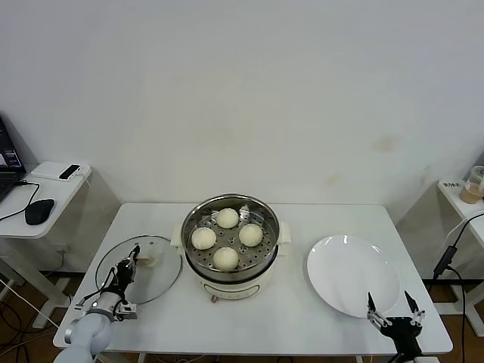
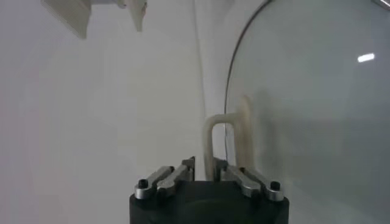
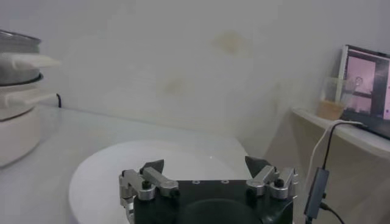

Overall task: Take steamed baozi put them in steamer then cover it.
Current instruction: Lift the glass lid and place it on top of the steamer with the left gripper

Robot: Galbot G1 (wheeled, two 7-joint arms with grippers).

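Observation:
Several steamed baozi [image 1: 227,218] lie in the steamer [image 1: 266,246], a shiny perforated basket on a cream pot base at the table's middle. The cover [image 1: 162,276], a clear glass lid, lies flat on the table to the steamer's left. My left gripper [image 1: 133,257] is over the cover and closing on its cream handle [image 2: 209,141]; in the left wrist view the handle stands between the jaws, with the cover [image 2: 311,103] glass beyond it. My right gripper [image 1: 392,306] hangs open at the table's front right, at the near rim of the white plate [image 1: 340,265].
A side desk [image 1: 45,189] with a mouse and a phone stands to the left of the table. At the far right a shelf [image 1: 463,193] carries a cup, and cables hang beside it. In the right wrist view the white plate [image 3: 122,164] lies under the open gripper [image 3: 204,163].

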